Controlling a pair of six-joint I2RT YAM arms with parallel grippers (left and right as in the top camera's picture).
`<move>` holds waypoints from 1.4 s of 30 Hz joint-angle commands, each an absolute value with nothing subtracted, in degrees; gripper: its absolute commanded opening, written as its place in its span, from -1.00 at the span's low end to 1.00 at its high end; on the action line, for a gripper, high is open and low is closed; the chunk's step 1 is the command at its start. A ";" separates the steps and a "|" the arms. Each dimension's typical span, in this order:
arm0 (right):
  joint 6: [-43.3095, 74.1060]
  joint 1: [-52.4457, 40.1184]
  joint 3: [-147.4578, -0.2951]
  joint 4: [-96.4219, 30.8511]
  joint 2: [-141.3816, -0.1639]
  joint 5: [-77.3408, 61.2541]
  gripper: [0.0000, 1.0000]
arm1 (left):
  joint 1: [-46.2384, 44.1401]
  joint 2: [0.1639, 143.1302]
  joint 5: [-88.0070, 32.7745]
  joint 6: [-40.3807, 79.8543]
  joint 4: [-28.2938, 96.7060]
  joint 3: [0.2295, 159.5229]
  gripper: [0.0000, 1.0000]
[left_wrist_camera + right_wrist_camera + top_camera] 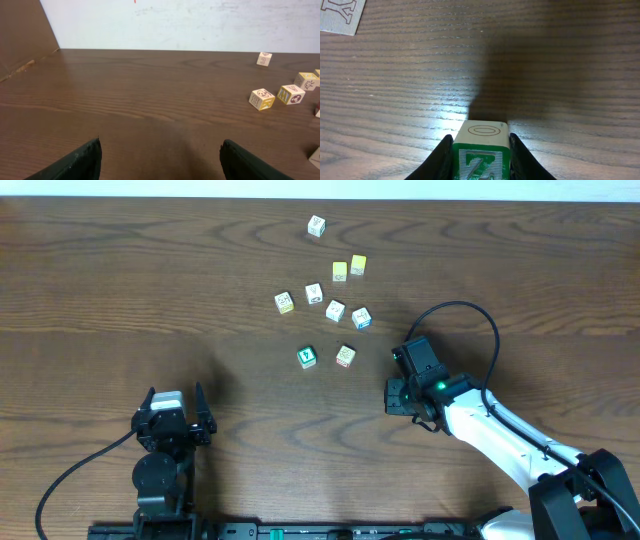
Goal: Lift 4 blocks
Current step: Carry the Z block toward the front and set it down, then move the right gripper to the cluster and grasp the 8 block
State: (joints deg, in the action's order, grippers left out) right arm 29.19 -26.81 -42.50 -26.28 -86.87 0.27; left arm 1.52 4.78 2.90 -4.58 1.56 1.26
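Right wrist view showed the Z block (481,152) pinched between the fingers (440,159) of my right gripper (393,396), green face toward the lens and an O on top. Overhead, that gripper sat at 4 o'clock of table centre. The other green block (307,357) lay at its 10 o'clock and the blue-print block (362,318) at its 11, both well apart from it. I could not tell whether the Z block was clear of the wood. My judgement was to set it down on the table here and open the fingers, since it sat right at the fingertips and could twist out. My left gripper (160,162), at 9 o'clock, stood spread wide and empty.
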 commanded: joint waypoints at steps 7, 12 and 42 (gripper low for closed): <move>30.20 -27.11 -41.87 -26.06 -88.51 -0.08 -0.90 | 1.91 4.73 3.38 -5.10 3.90 0.23 0.52; 30.20 -27.11 -41.85 -24.99 -90.43 -0.08 -0.86 | 1.91 4.73 3.40 -5.10 3.88 0.23 0.52; 8.93 -27.09 -62.37 -32.08 -91.42 -1.87 0.72 | 1.91 4.75 3.40 -5.10 3.88 0.23 0.52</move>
